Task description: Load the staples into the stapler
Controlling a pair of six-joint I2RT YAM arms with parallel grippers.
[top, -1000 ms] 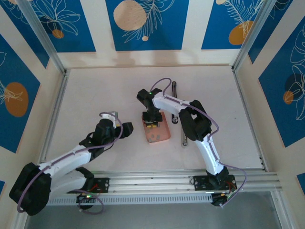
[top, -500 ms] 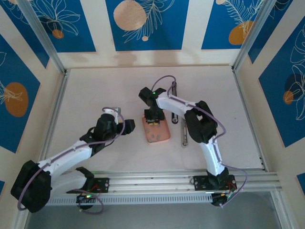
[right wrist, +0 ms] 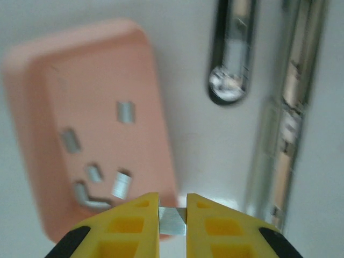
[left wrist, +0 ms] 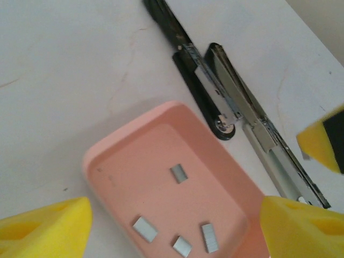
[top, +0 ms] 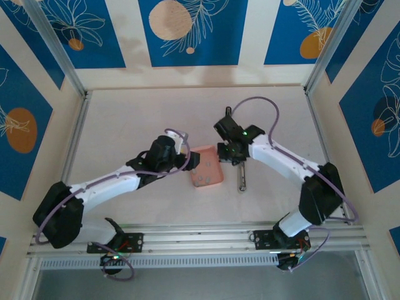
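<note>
Nearest the arm bases on the white bench (top: 125, 125) sits the shallow pink tray (top: 215, 178), with loose staples (left wrist: 178, 173) lying flat on its floor. The left wrist view shows four short strips there; the right wrist view shows a few more, some of them blurred. At the tray's left edge the left fingers (left wrist: 45, 228) hang spread wide over it, grasping nothing. Just right of the tray the right fingers (right wrist: 137, 220) are clenched on one staple strip (right wrist: 172, 221), held above the bare bench between the tray's right rim and the staplers (top: 241, 178). Two staplers lie opened out flat, running from near to far just right of the tray, one with a black base (left wrist: 193, 97) beside one with a grey base and a long metal magazine rail (left wrist: 263, 137), whose channel faces up. Whether the channel already holds any staples I cannot tell

As I judge it, the pick is done and the loading is not. The strip has to go a little further right, line up with the rail and be laid into the channel, and then the stapler has to be closed. The strips left in the tray may follow
</note>
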